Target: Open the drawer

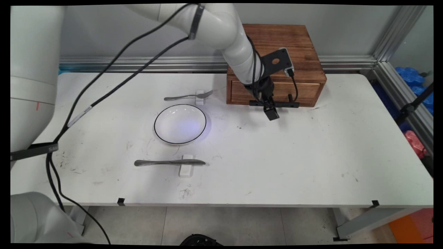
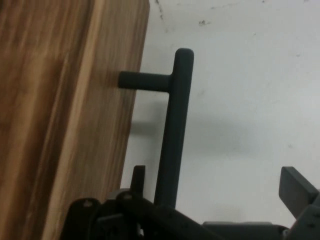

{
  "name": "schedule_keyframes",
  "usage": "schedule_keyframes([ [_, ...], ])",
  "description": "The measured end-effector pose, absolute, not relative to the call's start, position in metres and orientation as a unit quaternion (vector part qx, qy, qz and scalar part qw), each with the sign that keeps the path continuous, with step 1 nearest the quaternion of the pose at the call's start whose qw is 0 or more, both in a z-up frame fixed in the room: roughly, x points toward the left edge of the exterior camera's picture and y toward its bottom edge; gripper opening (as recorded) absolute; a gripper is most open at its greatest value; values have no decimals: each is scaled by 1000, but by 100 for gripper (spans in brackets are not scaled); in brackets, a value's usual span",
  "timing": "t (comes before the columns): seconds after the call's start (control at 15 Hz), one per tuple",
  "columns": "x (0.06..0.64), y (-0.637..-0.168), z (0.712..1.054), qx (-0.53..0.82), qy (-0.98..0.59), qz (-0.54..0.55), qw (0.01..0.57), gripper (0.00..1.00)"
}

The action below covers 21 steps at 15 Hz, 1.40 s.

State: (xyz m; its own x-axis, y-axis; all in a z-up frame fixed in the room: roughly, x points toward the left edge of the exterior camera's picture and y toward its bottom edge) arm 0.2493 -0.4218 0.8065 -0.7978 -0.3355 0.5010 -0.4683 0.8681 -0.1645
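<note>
fingers point(image 2: 295, 192) spread wide | straddling drawer handle point(image 2: 172, 135) | not clamped

A white plate point(image 1: 180, 123) with a thin dark rim sits left of centre on the white counter point(image 1: 311, 166). Just beyond it a fork point(image 1: 188, 96) lies across a small white rest point(image 1: 199, 98), tines pointing right. On the plate's near side a knife point(image 1: 169, 162) lies across a second white rest point(image 1: 186, 166) (handle to the left). Blue and red bags point(image 1: 415, 81) are heaped off the counter's right end, by the aluminium frame point(image 1: 387, 34).
</note>
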Motion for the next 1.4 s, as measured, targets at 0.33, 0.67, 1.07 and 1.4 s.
schedule_keyframes([
  [0.33, 239, -431, 792, 214, -938, 142, 235, 100],
  [0.67, 233, -437, 778, 216, -939, 138, 231, 100],
  [1.07, 231, -440, 769, 217, -940, 135, 227, 100],
  [1.4, 228, -434, 765, 218, -941, 126, 226, 100],
])
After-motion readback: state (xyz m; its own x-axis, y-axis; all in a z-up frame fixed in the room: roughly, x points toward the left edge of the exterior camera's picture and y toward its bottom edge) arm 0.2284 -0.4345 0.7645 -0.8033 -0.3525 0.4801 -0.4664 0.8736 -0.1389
